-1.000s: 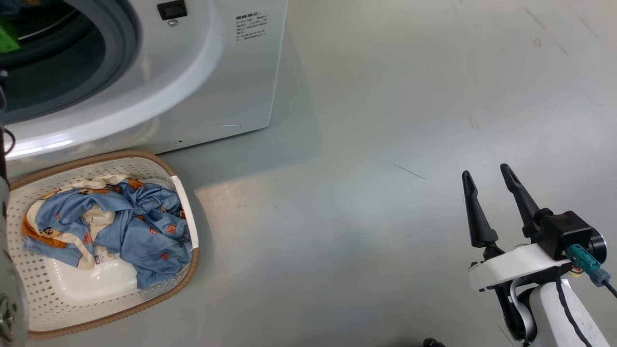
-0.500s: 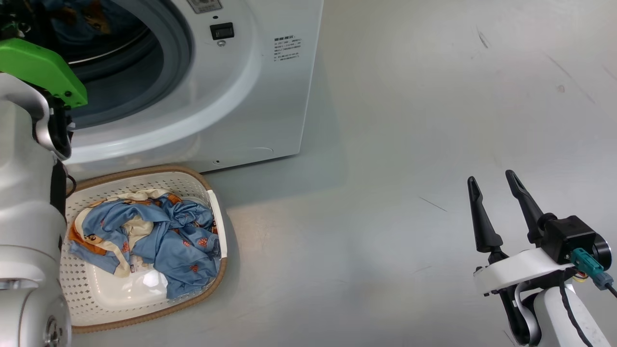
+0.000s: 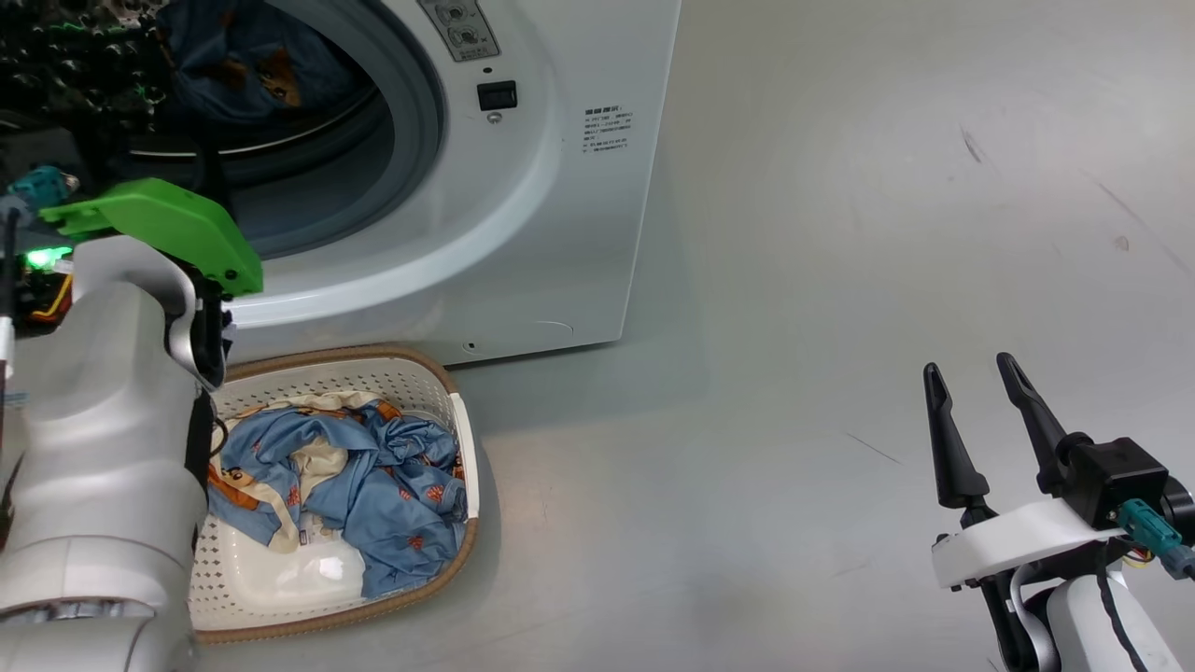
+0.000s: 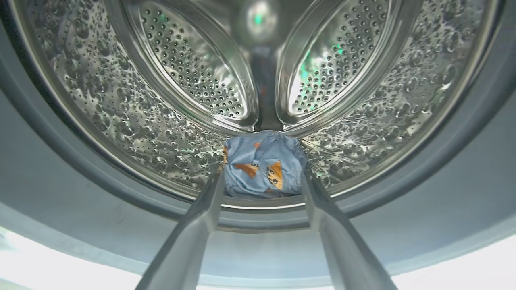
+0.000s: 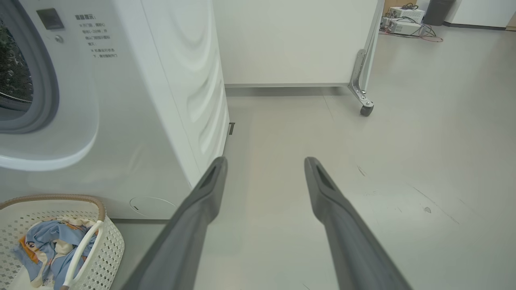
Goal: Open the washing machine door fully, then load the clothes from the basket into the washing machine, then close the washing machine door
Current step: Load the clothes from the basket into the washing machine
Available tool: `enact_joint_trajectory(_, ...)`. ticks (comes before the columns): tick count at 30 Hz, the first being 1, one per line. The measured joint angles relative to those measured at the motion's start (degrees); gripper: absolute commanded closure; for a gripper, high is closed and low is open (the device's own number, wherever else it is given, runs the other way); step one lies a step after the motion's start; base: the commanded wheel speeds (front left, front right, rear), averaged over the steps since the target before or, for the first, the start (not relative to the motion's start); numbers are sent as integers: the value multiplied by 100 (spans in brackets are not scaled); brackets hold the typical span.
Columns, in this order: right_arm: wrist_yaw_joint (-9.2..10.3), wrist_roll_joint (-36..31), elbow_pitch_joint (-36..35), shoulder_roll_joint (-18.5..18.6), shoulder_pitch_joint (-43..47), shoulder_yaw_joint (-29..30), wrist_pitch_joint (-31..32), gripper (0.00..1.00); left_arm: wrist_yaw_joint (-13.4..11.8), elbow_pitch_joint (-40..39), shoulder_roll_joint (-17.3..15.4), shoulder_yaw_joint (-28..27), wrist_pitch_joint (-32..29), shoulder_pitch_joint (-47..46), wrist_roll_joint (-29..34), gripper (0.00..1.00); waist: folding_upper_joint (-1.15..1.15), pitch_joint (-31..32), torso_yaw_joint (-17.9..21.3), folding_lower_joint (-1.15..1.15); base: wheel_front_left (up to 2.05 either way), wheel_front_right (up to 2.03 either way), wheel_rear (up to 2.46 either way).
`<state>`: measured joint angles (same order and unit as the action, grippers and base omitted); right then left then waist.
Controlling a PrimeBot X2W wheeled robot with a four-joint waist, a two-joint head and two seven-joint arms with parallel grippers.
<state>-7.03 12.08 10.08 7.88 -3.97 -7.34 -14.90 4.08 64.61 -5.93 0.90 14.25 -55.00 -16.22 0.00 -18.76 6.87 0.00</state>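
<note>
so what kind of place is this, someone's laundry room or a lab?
Probably a lab or test space, not a home: the washing machine stands on a bare grey floor, beside a white partition on a caster wheel, with electronic gear and loose cables beyond.

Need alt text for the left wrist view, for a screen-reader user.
The left gripper, fingers spread open, looks into the dimpled steel drum of the washing machine, where a bundled light blue garment with orange-brown print lies at the drum's front edge, seen between the fingertips. A grey rubber gasket rings the opening.
</note>
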Motion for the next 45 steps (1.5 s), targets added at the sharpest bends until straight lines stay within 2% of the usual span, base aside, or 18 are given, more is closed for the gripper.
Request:
enact_joint_trajectory(6, 0, 0, 24, 5, 14, -24, 0, 0, 55, -123, 75, 86, 1, 421, 14, 0, 0, 224, -112, 0, 0, 0, 0)
enact_joint_trajectory(19, 0, 0, 71, 34, 281, -9, 0, 0, 196, -1053, 200, -115, 1, 1686, -112, 0, 0, 832, -260, 0, 0, 0, 0)
enact_joint_trajectory(45, 0, 0, 33, 202, 746, -23, 0, 0, 247, -3073, 344, -495, 2, 4259, -204, 0, 0, 1715, -438, 0, 0, 0, 0)
